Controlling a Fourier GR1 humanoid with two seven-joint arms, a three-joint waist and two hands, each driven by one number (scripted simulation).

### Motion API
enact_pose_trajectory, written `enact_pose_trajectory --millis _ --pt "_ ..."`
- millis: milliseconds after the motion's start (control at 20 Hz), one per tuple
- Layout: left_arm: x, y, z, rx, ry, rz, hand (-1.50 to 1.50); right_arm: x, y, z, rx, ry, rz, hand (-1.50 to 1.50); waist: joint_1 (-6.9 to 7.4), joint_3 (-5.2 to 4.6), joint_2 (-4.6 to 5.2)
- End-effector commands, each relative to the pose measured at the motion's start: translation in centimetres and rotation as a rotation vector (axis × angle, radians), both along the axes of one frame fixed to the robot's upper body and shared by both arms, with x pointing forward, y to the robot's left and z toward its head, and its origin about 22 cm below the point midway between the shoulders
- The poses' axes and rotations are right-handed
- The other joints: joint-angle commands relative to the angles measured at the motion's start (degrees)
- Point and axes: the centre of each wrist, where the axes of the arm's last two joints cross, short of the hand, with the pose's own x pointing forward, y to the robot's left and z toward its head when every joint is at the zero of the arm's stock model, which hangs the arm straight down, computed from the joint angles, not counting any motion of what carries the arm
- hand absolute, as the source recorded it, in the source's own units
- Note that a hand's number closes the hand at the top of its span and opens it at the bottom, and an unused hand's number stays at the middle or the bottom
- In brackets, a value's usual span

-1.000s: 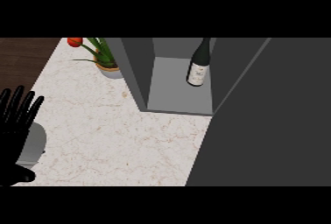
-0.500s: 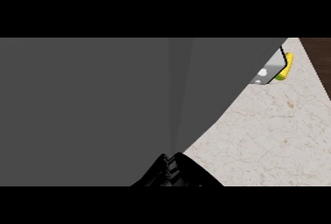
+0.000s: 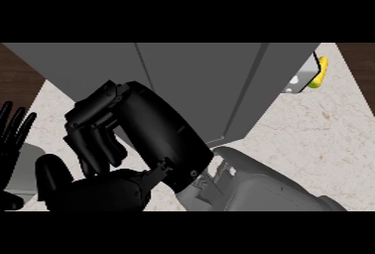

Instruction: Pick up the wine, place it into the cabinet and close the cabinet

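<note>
The grey cabinet (image 3: 88,64) fills the upper middle of the head view. Its door (image 3: 201,84) lies across the front, and only a dark seam shows along its left edge. The wine is hidden. My right hand (image 3: 157,136) looms large just below the door, back of the hand up, fingers (image 3: 95,141) bent downward with nothing in them. Its grey forearm (image 3: 264,191) enters from the lower right. My left hand (image 3: 13,134) rests open at the left edge, fingers up.
A white and yellow object (image 3: 311,77) stands on the pale stone counter (image 3: 322,134) behind the cabinet's right corner. Dark wood (image 3: 18,69) borders the counter at the far left.
A second ago the cabinet stood open with the wine upright inside. The door has since swung across the opening, and my right hand has come into view in front of it.
</note>
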Motion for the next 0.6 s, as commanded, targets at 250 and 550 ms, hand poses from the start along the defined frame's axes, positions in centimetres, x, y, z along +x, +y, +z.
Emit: enact_pose_trajectory --millis 250,550 --pt "-0.2 1.0 -1.3 0.006 0.003 0.036 -1.50 4.3 0.0 -0.9 0.081 0.128 -0.074 1.50 -1.27 -0.18 -0.03" --pt "-1.0 0.7 0.1 0.037 0.021 0.017 -1.50 8.5 -2.9 -4.3 0.011 0.126 -0.121 1.50 -1.20 -0.12 -0.06"
